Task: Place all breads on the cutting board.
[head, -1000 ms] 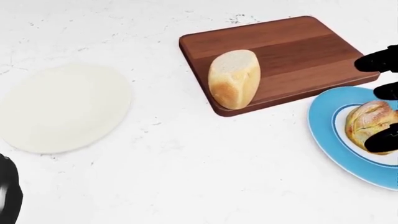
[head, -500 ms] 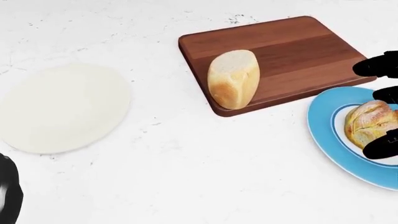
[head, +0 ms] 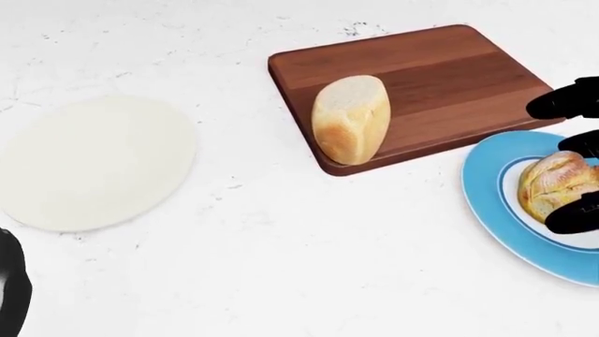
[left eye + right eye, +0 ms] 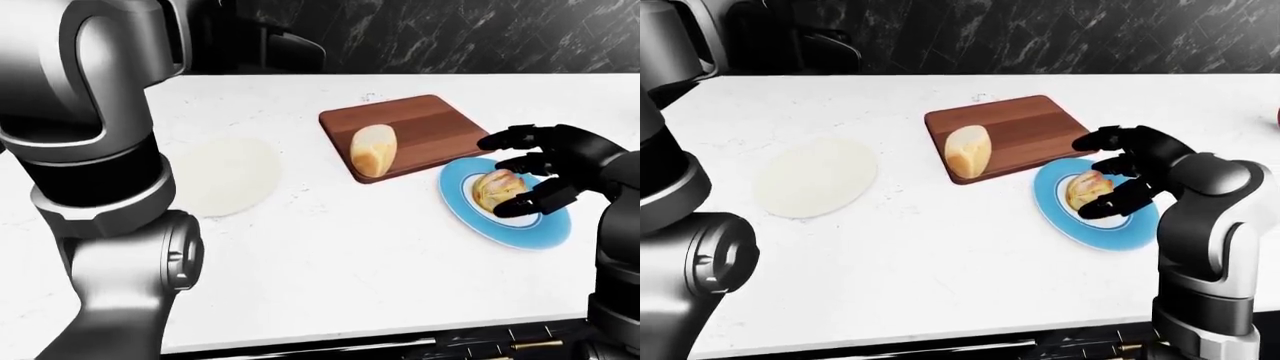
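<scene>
white table (image 4: 330, 247) under a dark wall; one loaf (image 3: 351, 119) sits on the board (image 3: 440, 67), our right robot hand (image 4: 525, 169) spread around the roll (image 3: 555, 184) on its plate (image 3: 486, 203), ready to grip.

Wooden cutting board (image 3: 421, 84), white marble counter (image 3: 281, 267)

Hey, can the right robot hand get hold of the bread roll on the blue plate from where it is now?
Probably yes. The right robot hand is open with fingers spread around the bread roll on the blue plate, and nothing lies between them.
</scene>
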Tool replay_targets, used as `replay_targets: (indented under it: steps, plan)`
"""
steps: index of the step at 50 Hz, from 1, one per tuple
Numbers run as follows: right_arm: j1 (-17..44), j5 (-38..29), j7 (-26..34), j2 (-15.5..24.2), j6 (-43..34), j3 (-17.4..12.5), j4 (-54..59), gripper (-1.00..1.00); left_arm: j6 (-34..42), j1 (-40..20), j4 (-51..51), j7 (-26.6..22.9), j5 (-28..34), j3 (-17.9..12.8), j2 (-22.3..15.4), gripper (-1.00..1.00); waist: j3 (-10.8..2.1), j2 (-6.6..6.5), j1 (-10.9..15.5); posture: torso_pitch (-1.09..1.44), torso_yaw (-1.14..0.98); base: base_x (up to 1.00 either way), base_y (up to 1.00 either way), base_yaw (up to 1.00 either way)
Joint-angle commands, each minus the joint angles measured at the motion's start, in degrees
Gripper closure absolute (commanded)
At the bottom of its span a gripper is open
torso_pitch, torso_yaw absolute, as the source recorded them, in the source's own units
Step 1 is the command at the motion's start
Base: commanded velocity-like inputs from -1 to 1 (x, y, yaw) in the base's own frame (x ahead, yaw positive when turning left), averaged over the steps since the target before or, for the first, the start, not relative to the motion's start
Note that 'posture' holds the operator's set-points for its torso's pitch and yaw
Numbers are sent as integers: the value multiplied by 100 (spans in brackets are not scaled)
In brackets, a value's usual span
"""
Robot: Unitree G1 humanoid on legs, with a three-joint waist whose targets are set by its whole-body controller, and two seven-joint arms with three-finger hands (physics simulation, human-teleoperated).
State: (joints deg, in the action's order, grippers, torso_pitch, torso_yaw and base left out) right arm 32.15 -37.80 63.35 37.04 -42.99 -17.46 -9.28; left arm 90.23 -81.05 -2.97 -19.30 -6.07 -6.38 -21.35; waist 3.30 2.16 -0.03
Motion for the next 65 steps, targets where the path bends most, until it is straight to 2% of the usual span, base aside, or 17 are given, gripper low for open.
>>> replay_targets:
  steps: [1,10,25,42,44,58,65]
  plan:
    - [128,-10,-27,99,71,-79,-121,-40,-190,-194,-93,21,11,-51,-38,-100,-148,24,1,0,0,0,0,0]
    - [120,-22,23,129,37,-108,-182,-39,-210,-263,-32,53,-24,-42,-18,-100,-147,34,5,0,0,0,0,0]
    - [148,-36,-90,32,125,-38,-92,-22,-191,-213,-93,93,-83,-69,-25,-100,-149,31,-3,0,0,0,0,0]
    - [184,-75,-137,-24,178,3,-41,-18,-185,-239,-60,177,-180,-116,-30,-100,-150,31,-1,0,0,0,0,0]
    - [162,-72,-144,-35,187,-3,-48,-4,-163,-249,-67,185,-187,-116,-44,-100,-149,30,-1,0,0,0,0,0]
    - [193,-107,-160,-3,303,0,4,-3,-201,-343,28,233,-245,-113,-55,-100,-146,27,4,0,0,0,0,0]
    - [235,-122,-215,-25,327,14,43,15,-221,-310,14,259,-265,-122,-39,-100,-145,22,0,0,0,0,0,0]
